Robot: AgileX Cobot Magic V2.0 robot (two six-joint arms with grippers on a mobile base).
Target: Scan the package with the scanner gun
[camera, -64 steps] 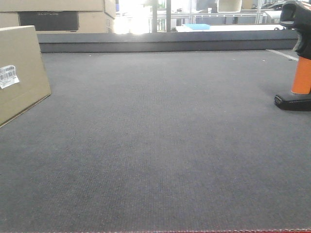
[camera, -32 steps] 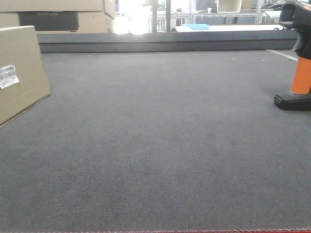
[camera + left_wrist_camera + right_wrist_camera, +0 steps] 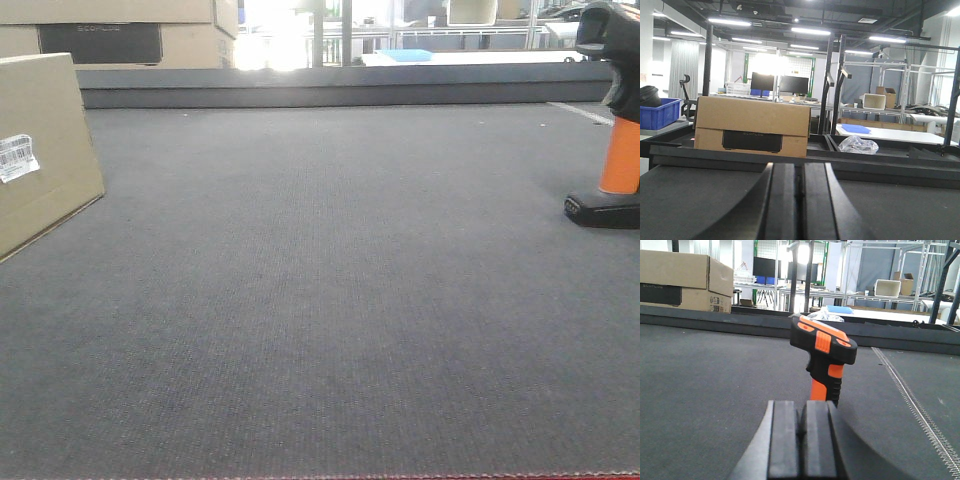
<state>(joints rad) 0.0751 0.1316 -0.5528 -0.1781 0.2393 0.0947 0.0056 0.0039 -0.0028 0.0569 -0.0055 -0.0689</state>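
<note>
Only the wrist views show any of the robot: in each, a pair of flat, matte black finger bars runs up from the bottom edge of the picture. The left gripper (image 3: 799, 200) has two long, smooth dark grey-black bars with squared tips, flanked by curved black shoulders that widen toward the bottom. The right gripper (image 3: 800, 437) shows the same two plain black rectangular bars with slightly rounded upper corners and sloping black flanks; no cables, screws or markings are visible on either.
</note>
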